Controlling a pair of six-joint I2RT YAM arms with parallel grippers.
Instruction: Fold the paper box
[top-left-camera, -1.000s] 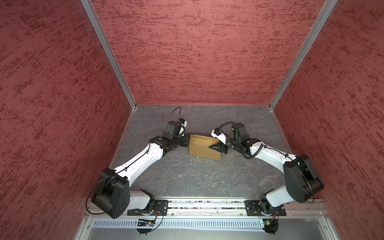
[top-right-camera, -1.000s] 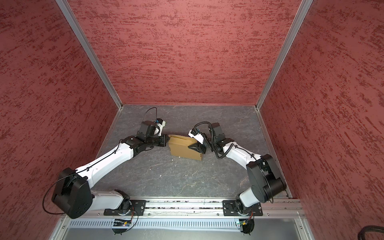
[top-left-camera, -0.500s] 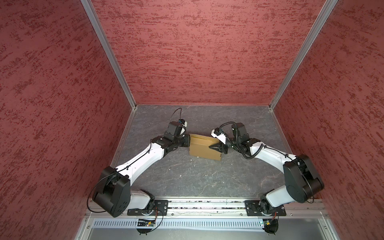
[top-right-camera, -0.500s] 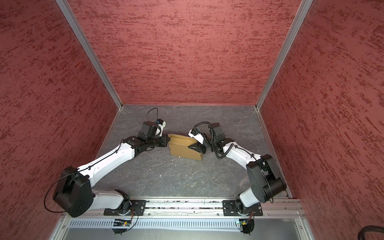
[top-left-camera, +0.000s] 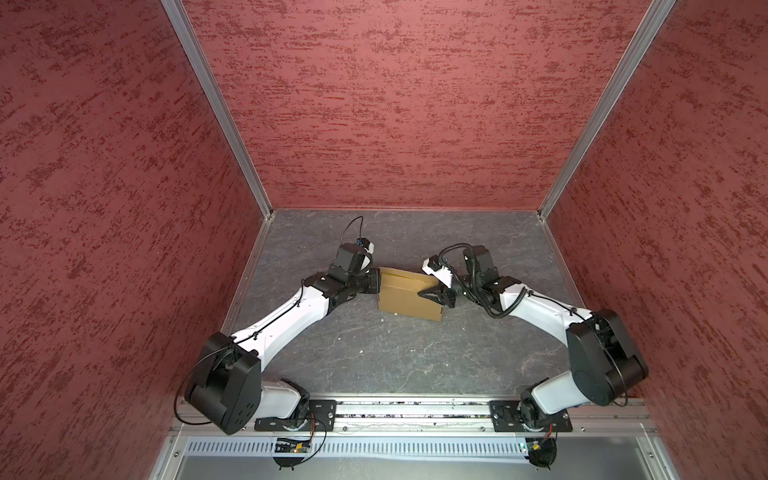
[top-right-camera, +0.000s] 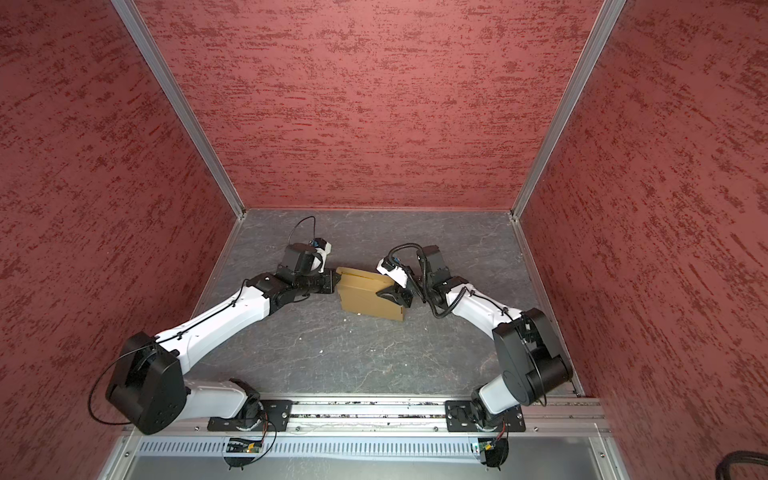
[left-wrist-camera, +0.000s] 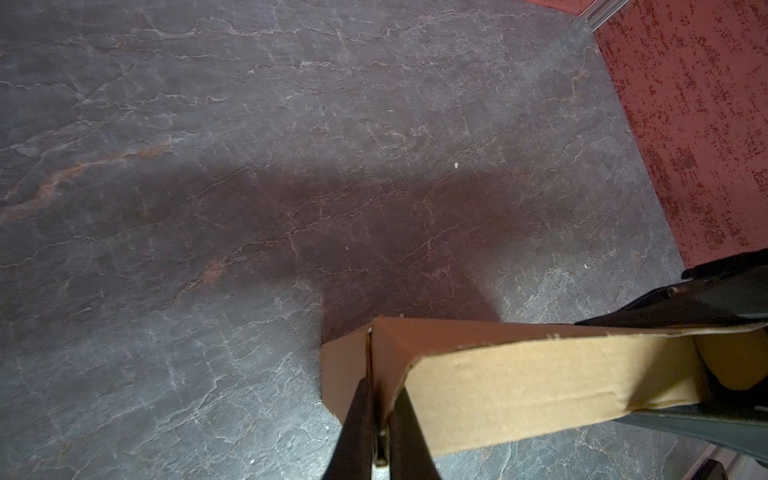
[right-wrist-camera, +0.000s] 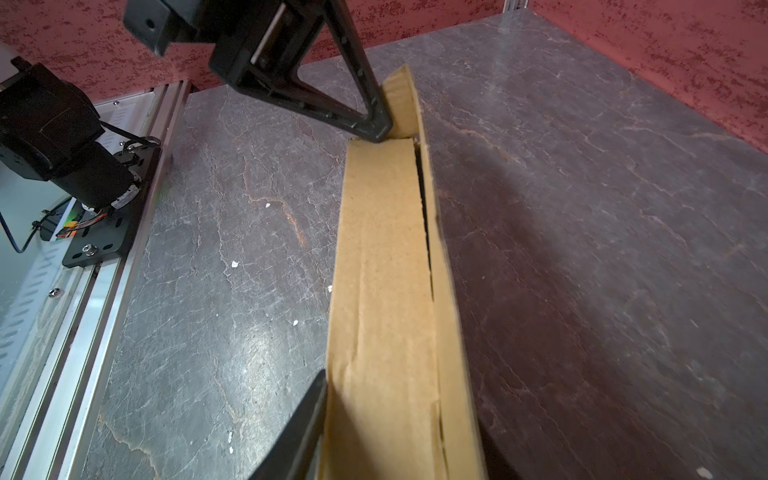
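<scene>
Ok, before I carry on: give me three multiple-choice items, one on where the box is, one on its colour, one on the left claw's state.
1. Where is the paper box?
A) on the table, between the left claw and the right claw
B) hanging off the table's front edge
C) raised high above it
2. Its colour?
A) white
B) plain brown
C) blue
3. The left claw is:
A) wide open
B) shut on the box's end wall
C) out of sight
Key: 1A, a claw sits at each end; 2B, bare cardboard; 3B, the left wrist view shows both fingers pinching cardboard.
</scene>
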